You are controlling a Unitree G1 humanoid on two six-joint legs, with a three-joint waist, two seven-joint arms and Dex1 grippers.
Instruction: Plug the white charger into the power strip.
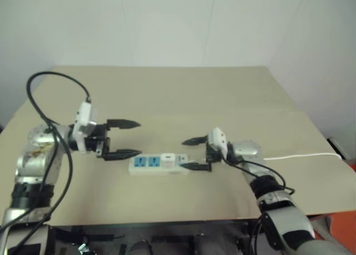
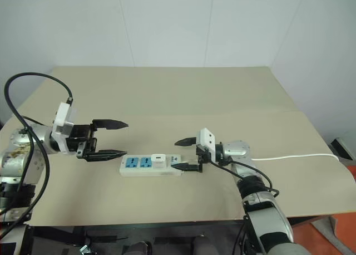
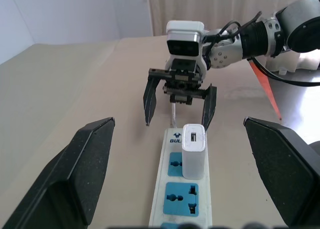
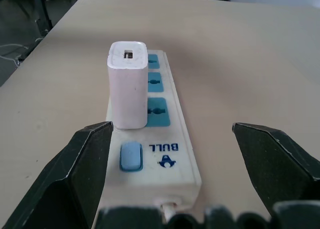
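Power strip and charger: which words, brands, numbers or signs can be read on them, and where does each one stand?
"BULL": printed in blue on the power strip, at its switch end, beside a small blue logo.
In the left wrist view only "BUL" shows; the white charger hides the rest.
White charger: no text visible.

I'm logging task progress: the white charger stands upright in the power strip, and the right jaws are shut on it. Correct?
Not quite. The white charger does stand upright in the power strip, but the right gripper has its jaws open and clear of it, as the right wrist view shows.
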